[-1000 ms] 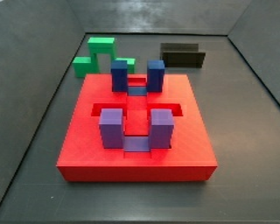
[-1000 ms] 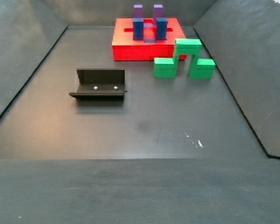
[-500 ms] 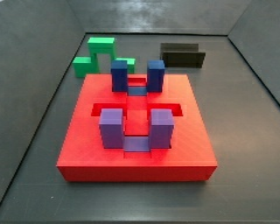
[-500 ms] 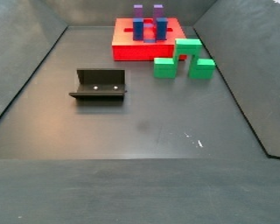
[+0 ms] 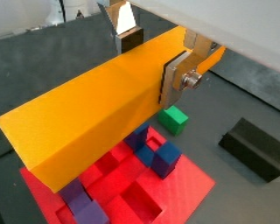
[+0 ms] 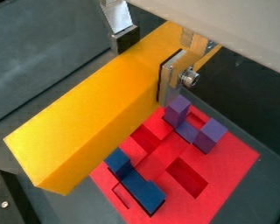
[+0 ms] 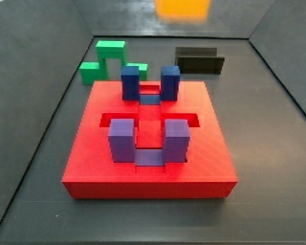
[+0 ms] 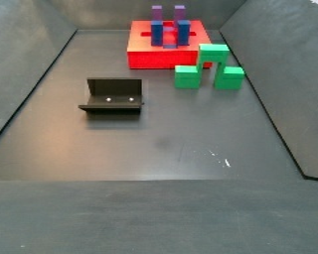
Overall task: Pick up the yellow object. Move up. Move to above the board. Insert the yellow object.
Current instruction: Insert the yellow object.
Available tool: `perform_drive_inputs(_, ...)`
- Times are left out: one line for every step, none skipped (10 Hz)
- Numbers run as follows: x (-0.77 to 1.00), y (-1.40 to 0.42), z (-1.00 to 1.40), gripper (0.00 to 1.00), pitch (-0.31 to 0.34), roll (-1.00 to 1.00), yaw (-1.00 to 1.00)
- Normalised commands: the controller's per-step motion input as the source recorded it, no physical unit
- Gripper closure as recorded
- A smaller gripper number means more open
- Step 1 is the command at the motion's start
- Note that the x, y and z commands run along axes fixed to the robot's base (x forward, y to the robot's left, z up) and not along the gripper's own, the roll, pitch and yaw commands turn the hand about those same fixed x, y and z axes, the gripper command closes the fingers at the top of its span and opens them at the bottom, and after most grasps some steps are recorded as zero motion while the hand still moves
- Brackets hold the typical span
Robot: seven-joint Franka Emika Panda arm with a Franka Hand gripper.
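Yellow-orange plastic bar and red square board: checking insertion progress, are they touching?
Apart. In a side view the yellow-orange plastic bar, held by the gripper, hangs high above the red square board.

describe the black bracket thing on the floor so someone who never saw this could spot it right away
Start from the big red board with its purple-blue posts at one end of the dark floor, with the green stepped blocks beside it. The fixture stands alone on bare floor, apart from both: a dark L-shaped bracket on a base plate. It is the only black piece; the gripper hangs above the board, holding the yellow object.
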Motion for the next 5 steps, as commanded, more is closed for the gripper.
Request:
perform_drive_inputs(0.04,-0.11,-0.78,1.0,0.087,0.0,-0.12)
perform_drive_inputs(0.0,-0.02,-0.73,1.0,0.076,-0.04,-0.15)
perform_drive_inputs(-0.01,0.0,-0.67,1.0,0.081,-0.16,-0.16)
perform_drive_inputs(0.0,0.0,-0.6,1.0,0.057,-0.21,-0.17)
perform_drive_inputs(0.0,0.0,-0.45,1.0,0.03,-0.17,-0.11)
